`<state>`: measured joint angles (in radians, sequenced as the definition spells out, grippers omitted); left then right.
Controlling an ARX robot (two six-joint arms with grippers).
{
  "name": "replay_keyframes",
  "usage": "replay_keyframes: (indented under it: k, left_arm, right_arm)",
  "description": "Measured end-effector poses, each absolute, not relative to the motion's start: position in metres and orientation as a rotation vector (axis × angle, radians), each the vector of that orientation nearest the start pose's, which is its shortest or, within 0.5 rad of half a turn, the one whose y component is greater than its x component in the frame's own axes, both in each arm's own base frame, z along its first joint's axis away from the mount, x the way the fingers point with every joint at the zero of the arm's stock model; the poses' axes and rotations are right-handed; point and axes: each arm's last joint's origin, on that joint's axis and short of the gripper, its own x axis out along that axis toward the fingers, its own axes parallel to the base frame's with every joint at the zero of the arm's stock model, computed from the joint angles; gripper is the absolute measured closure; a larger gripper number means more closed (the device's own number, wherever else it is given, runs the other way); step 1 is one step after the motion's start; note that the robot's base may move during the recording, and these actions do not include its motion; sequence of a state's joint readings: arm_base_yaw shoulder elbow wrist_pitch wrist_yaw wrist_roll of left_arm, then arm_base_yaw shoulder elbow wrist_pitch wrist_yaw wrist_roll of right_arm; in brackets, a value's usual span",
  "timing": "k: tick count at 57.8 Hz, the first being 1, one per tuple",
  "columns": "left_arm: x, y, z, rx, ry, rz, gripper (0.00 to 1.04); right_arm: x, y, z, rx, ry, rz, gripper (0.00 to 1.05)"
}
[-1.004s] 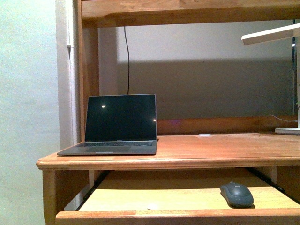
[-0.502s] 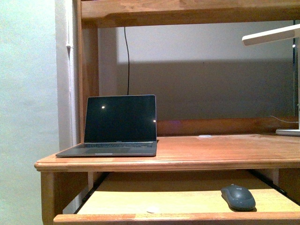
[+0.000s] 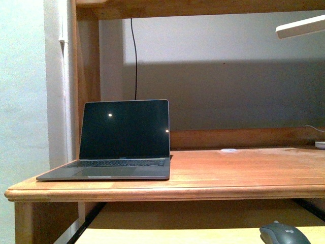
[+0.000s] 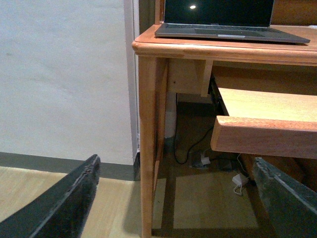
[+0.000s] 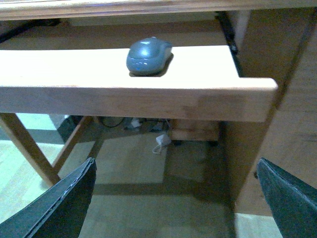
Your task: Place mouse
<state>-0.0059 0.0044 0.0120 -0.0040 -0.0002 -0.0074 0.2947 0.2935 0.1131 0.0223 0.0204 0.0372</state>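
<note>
Mouse resting on pull-out tray, well apart from right gripper, whose fingers stand wide; left gripper likewise wide, holding nothing

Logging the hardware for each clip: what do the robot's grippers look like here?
The left gripper and right gripper show only in their wrist views: each has two broad, dark grey-black fingers with a matte, slightly rough surface, narrowing towards the tips. No cables, markings or arm links are visible; the front view shows neither arm.
</note>
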Motion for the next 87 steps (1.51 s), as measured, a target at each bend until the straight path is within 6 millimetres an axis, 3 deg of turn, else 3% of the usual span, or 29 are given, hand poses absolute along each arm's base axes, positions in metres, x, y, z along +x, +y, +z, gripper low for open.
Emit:
replay_keyframes:
  k: [12, 19, 31, 41, 61, 87]
  left_arm:
    - [0.097, -0.001, 0.167, -0.007, -0.004, -0.005, 0.08]
    - [0.097, -0.001, 0.167, -0.008, -0.004, -0.006, 0.08]
    - [0.097, -0.001, 0.167, -0.007, -0.004, -0.006, 0.08]
    - [0.097, -0.001, 0.167, -0.007, -0.004, -0.006, 0.08]
    - [0.097, -0.001, 0.167, -0.007, -0.004, -0.006, 0.08]
    - [0.097, -0.001, 0.167, -0.008, -0.004, -0.006, 0.08]
  right_arm:
    - [0.126, 0.072, 0.218, -0.033, 0.109, 0.354, 0.07]
    - [0.146, 0.102, 0.234, -0.082, 0.112, 0.405, 0.07]
    - [0.209, 0.147, 0.232, -0.180, 0.206, 0.338, 0.07]
    - [0.246, 0.165, 0.232, -0.236, 0.221, 0.277, 0.07]
    - [0.297, 0.152, 0.221, -0.299, 0.335, 0.116, 0.07]
    - [0.325, 0.129, 0.208, -0.285, 0.453, 0.057, 0.07]
